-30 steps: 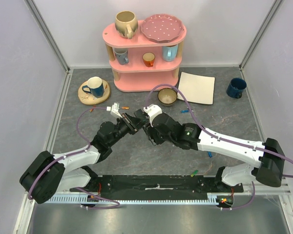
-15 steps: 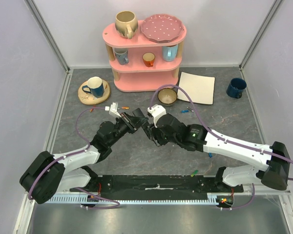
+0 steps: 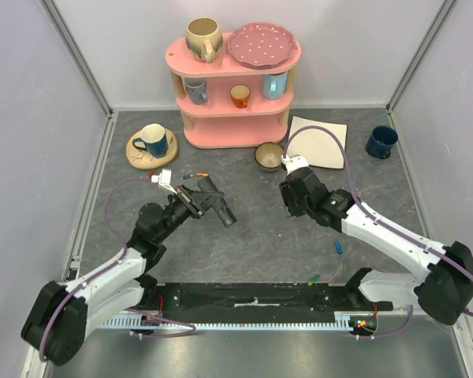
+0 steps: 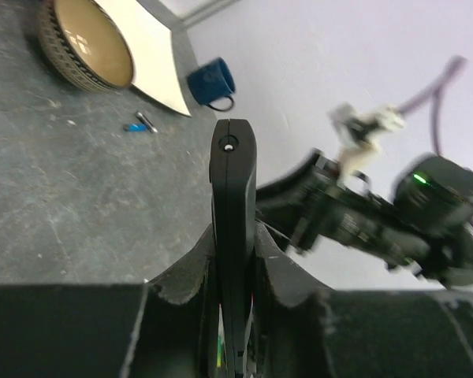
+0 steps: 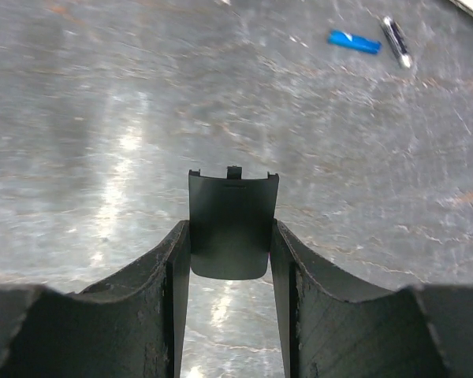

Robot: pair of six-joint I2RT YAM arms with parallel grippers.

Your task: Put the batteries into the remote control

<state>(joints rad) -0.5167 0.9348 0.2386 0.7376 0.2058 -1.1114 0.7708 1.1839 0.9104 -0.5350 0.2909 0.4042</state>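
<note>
My left gripper point(image 3: 213, 201) point(image 4: 235, 244) is shut on the remote control point(image 3: 226, 215) point(image 4: 233, 189), a black slab that the left wrist view shows edge-on, sticking out past the fingers above the table. Over to the right of it, my right gripper point(image 3: 290, 198) point(image 5: 230, 236) is shut on a small black battery cover point(image 5: 231, 224) with tabs on its far edge. Batteries lie loose on the table: a blue one point(image 5: 355, 42) point(image 4: 132, 127) beside a dark one point(image 5: 398, 31), another blue one point(image 3: 340, 247), a green one point(image 3: 314, 278) and an orange one point(image 3: 201, 174).
A pink shelf point(image 3: 236, 79) with cups and a plate stands at the back. In front of it are a brown bowl point(image 3: 269, 155) point(image 4: 87, 43) and a white sheet point(image 3: 319, 142). A blue mug point(image 3: 381, 142) sits far right, and a mug on a wooden coaster point(image 3: 151, 143) far left.
The two grippers, close together a second ago, have drawn apart. The right one moved right and back with the cover; the left shifted slightly left with the remote control.
</note>
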